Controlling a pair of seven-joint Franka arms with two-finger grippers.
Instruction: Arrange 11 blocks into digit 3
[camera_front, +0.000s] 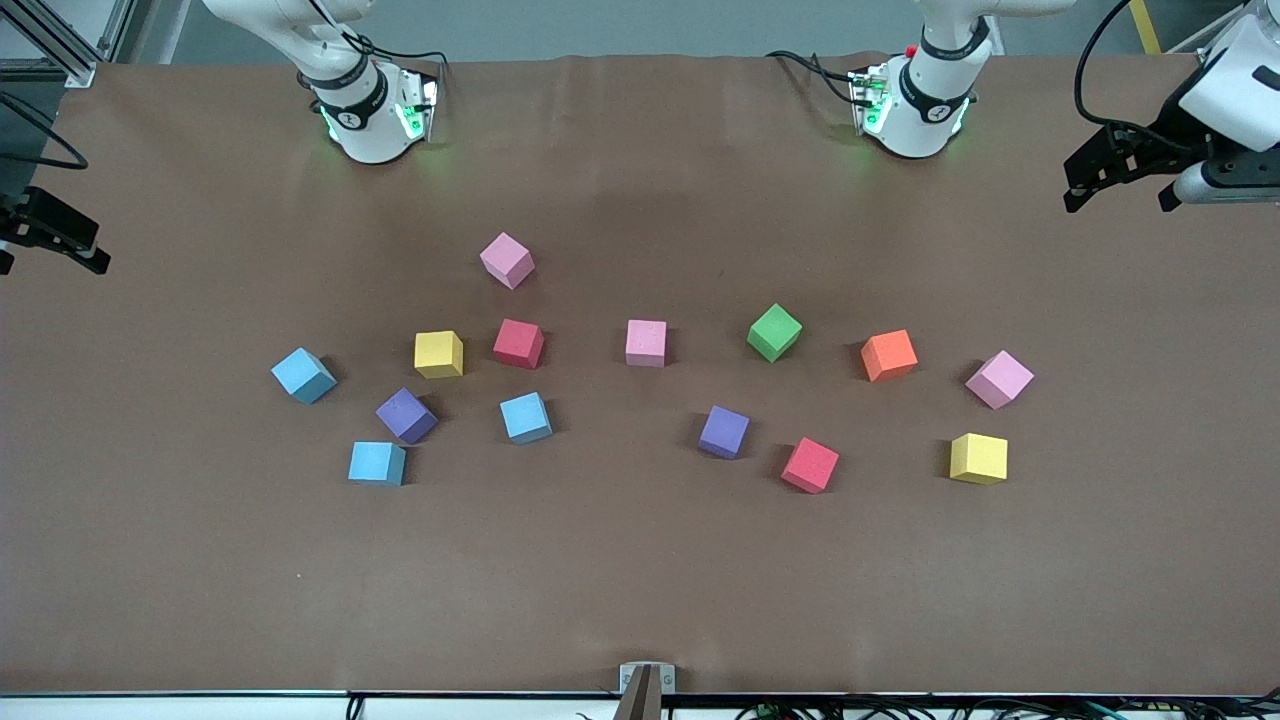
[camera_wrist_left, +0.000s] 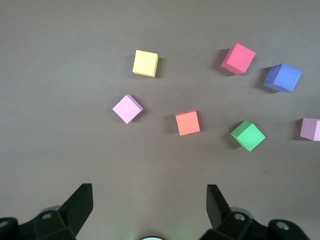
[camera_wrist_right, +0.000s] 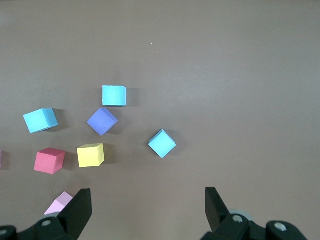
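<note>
Blocks (camera_front: 646, 342) scattered on the desk (camera_front: 640, 580).
You see both tools, left (camera_front: 1120, 185) and right (camera_front: 50, 245), spread empty over the desk ends.

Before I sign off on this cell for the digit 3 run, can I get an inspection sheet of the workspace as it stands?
Surface: brown table, flat and matte.
Job's things: fourteen loose blocks, scattered apart, none stacked; three pink, three light blue, two red, two purple, two yellow, one green block, one orange block. No digit begun.
Clutter: nothing seen.
Grippers: left gripper open, waiting at the left arm's end of the table; right gripper open, waiting at the right arm's end.
Cables: black cables by the arm bases and along the table edge nearest the camera.
Surroundings: metal framing, grey floor.
</note>
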